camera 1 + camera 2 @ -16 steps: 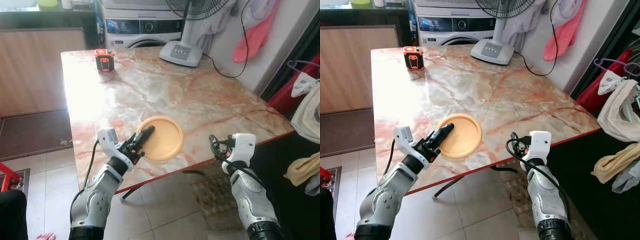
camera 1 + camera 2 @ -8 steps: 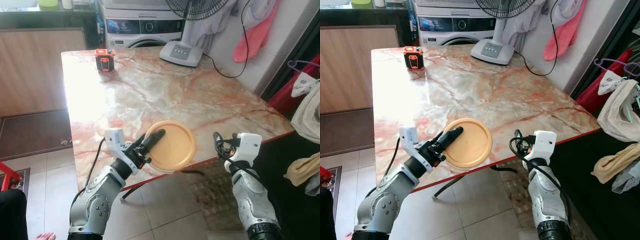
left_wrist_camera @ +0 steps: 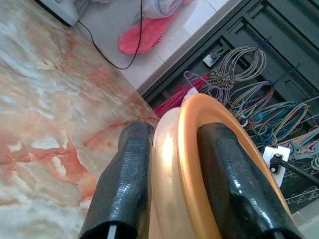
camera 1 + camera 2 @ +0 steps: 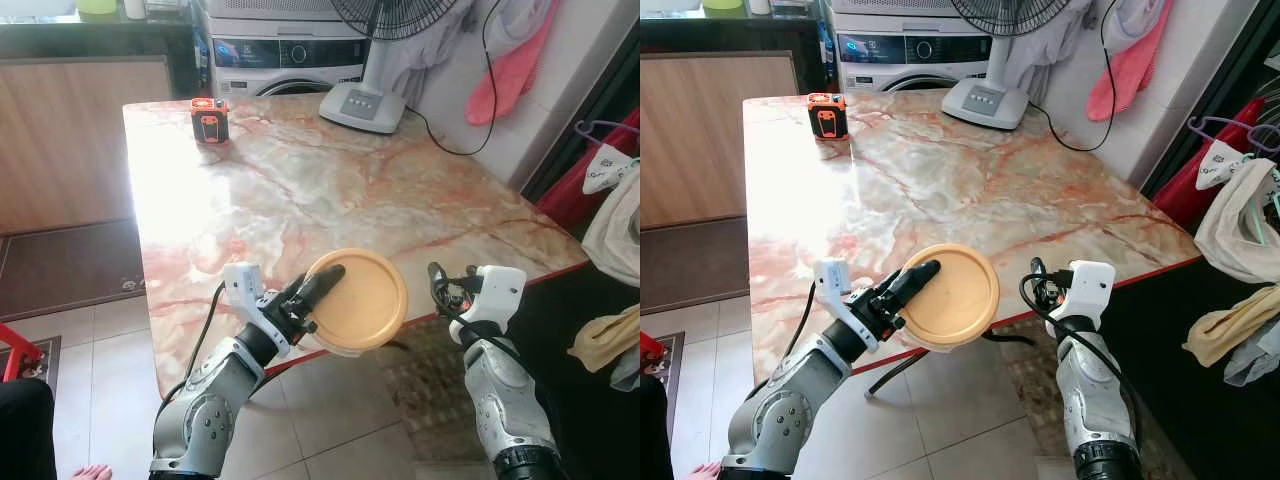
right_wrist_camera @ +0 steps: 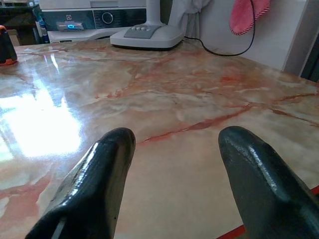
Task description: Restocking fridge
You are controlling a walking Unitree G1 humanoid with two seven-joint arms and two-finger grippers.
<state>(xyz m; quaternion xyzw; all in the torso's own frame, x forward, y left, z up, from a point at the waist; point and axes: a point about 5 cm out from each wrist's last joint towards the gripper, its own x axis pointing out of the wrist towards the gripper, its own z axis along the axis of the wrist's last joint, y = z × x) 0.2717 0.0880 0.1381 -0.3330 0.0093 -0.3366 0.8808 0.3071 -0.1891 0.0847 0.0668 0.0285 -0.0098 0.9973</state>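
The left hand [image 4: 322,288] grips the round orange-lidded plastic container [image 4: 362,302] by its rim — one black finger on each face — and holds it tilted over the near edge of the pink-veined marble surface [image 4: 330,180]. The right hand [image 5: 172,184] hovers at the near right edge, fingers spread wide, holding nothing. A small orange-and-black device [image 4: 209,119] stands at the far left corner; a white fan base [image 4: 362,105] sits at the far edge.

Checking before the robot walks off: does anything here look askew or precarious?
The orange-lidded container, pinched at its rim by the left gripper, is tilted and juts past the table edge. The right gripper waits open beside it.
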